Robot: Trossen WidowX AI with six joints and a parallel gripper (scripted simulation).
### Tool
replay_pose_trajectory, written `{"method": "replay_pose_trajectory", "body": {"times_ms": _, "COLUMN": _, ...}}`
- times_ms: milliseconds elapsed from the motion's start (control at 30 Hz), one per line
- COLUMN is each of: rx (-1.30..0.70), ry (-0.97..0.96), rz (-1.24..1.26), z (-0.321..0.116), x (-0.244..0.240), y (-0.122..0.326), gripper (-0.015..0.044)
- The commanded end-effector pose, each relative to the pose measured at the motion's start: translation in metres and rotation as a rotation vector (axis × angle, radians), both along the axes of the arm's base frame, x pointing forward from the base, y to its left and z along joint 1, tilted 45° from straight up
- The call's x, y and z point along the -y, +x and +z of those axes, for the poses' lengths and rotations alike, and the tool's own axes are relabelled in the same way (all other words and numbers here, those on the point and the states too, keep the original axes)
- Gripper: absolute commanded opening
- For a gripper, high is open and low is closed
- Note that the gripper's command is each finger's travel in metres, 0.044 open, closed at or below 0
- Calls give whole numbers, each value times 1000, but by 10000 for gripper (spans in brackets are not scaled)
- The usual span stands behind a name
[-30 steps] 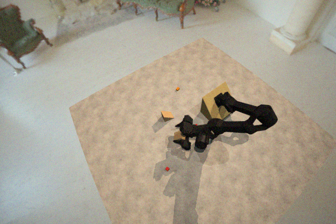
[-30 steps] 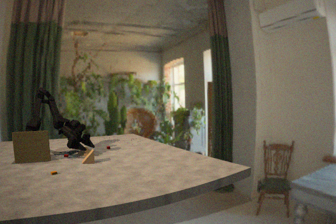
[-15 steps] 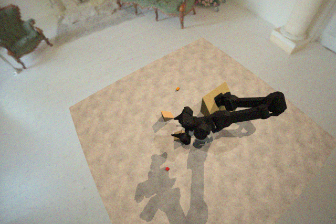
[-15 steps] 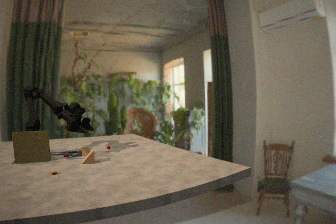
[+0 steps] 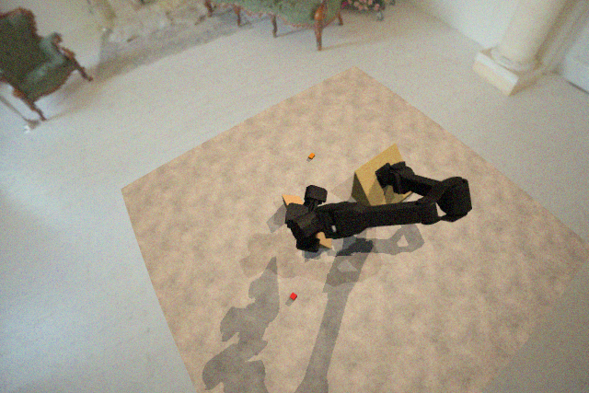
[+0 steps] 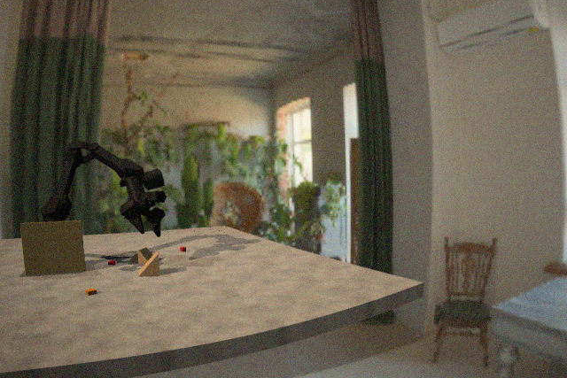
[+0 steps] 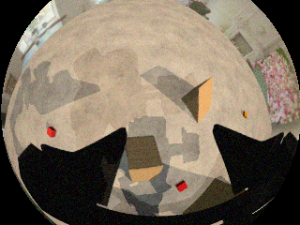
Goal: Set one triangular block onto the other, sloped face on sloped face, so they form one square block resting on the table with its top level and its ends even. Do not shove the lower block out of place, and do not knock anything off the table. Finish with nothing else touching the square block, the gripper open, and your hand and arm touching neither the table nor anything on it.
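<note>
Two tan triangular blocks lie apart on the table. One block (image 7: 144,157) sits in shadow right below my gripper (image 7: 172,130); it also shows in the exterior view (image 6: 143,255), and in the top view (image 5: 325,239) it is mostly hidden by the gripper. The other block (image 7: 202,99) stands a short way off, also seen in the exterior view (image 6: 151,265) and the top view (image 5: 292,199). My gripper (image 6: 149,228) (image 5: 304,236) is open and empty, raised well above the table, touching neither block.
A large tan box (image 5: 375,179) (image 6: 52,247) stands by the arm's base. Small cubes lie around: an orange one (image 5: 311,156) (image 6: 90,291), a red one (image 5: 293,295) (image 6: 182,249), and another red one (image 6: 111,262) (image 7: 182,186) near the lower block.
</note>
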State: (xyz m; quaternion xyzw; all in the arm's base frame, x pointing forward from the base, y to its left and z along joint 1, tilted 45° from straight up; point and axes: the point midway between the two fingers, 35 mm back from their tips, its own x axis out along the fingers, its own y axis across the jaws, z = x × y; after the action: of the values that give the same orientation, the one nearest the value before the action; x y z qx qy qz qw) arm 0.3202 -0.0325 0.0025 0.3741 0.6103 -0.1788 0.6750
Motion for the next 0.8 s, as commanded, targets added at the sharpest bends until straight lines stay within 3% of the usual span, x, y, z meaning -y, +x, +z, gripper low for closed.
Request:
{"method": "replay_pose_trajectory", "body": {"times_ms": 0, "rx": -238, "ry": 316, "rz": 155, "z": -7, "x": -2, "y": -2, "gripper": 440}}
{"method": "replay_pose_trajectory", "body": {"times_ms": 300, "rx": -338, "ry": 777, "rz": 188, "z": 9, "x": 5, "y": 13, "gripper": 440}}
{"method": "replay_pose_trajectory", "body": {"times_ms": 767, "rx": -338, "ry": 786, "rz": 186, "z": 9, "x": 5, "y": 14, "gripper": 440}}
